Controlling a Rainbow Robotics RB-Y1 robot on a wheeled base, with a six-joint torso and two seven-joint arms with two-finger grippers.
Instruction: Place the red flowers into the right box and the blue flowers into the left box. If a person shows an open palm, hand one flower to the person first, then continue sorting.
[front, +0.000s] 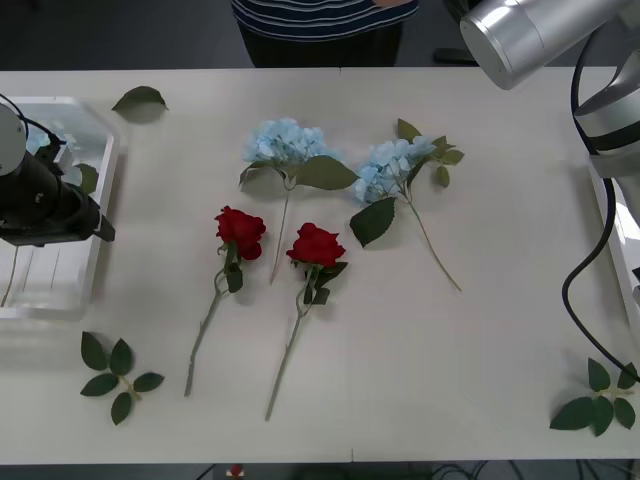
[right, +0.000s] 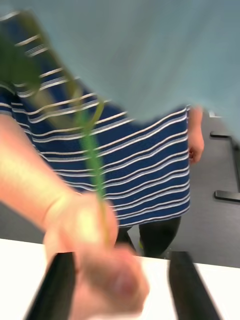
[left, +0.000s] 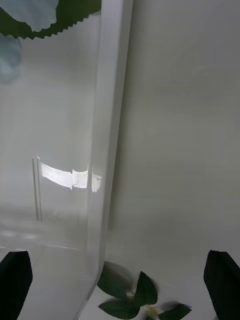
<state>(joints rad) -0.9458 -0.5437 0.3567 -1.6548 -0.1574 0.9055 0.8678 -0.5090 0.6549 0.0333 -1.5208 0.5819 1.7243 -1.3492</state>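
The surface (front: 400, 380) carries two blue flowers (front: 290, 145) side by side at centre, with two red flowers (front: 240, 232) just in front of them, stems toward the robot. The left box (front: 95, 230) sits at the left edge, the right box (front: 612, 225) at the right edge. The left hand (left: 120, 280) hangs spread over the left box's rim. The right hand (right: 122, 285) is spread around a green stem (right: 92, 150), which the person (right: 95, 255) grips.
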